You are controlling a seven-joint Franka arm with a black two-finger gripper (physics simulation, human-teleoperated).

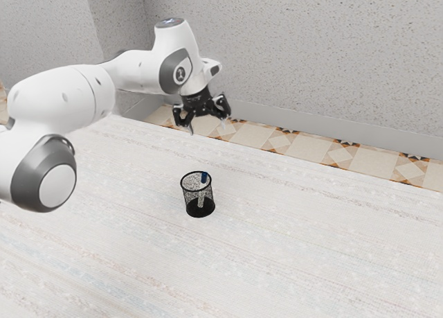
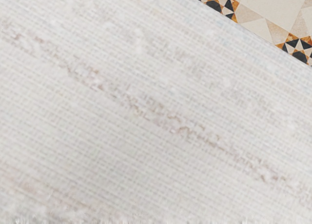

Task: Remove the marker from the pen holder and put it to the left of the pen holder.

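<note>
My arm (image 1: 59,96): base end cut off by exterior view's left edge. Marker (image 1: 204,177): lower body behind mesh of pen holder (image 1: 188,201); outline indistinct, markings too small to read. Table (image 1: 297,242): cropped in both views. Floor tiles (image 1: 308,144): partly hidden behind table, cropped in wrist view.

A blue-topped marker (image 1: 204,177) leans inside the upright, round black mesh pen holder (image 1: 194,210).
</note>
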